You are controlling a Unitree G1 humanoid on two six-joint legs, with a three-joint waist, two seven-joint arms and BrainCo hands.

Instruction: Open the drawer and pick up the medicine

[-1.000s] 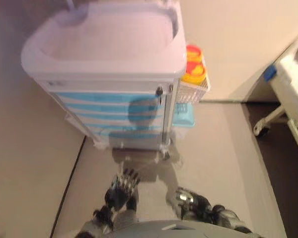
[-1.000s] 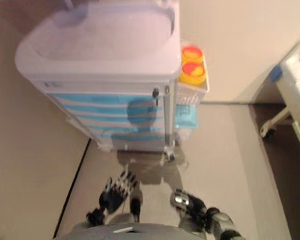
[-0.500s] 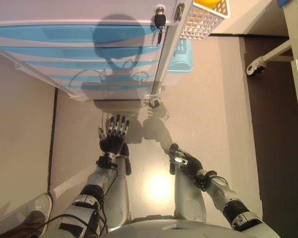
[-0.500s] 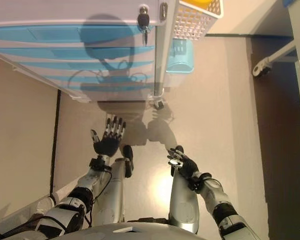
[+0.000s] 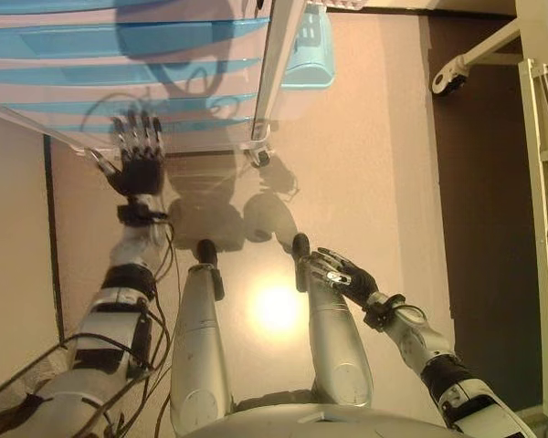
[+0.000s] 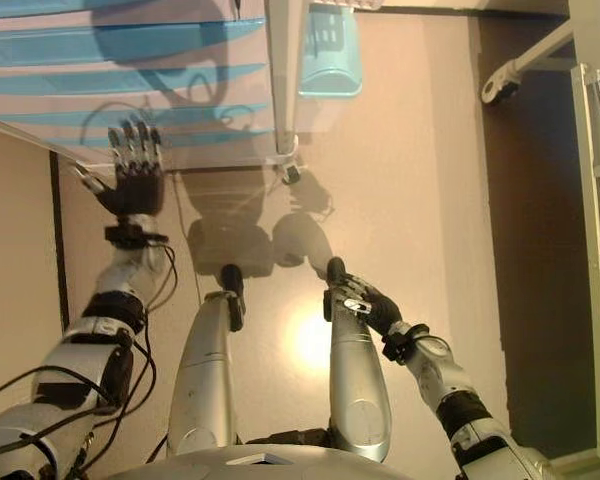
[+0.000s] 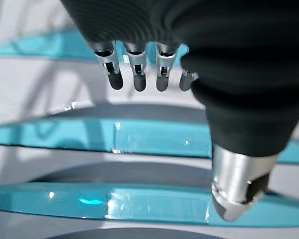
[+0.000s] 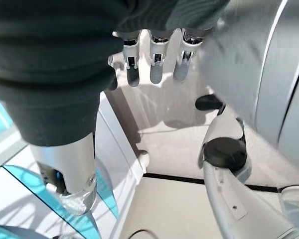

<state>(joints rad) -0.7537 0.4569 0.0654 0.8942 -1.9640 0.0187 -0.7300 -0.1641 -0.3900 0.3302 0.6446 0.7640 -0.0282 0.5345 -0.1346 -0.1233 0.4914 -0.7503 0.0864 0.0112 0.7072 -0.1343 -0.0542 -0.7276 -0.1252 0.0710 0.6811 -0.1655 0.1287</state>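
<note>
1. Nearest us, the right hand hangs low by the floor, fingers relaxed, holding nothing.
2. Since a moment ago the left hand has moved, fingers spread, to the cart's lower drawers; we judge opening about to start.
3. All drawers are closed, the medicine is unseen, and the cart's top is cut off.

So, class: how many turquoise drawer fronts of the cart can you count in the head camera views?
5 show, stacked on the cart: top, second, third, fourth, lowest behind the left hand. More may lie out of view above.
</note>
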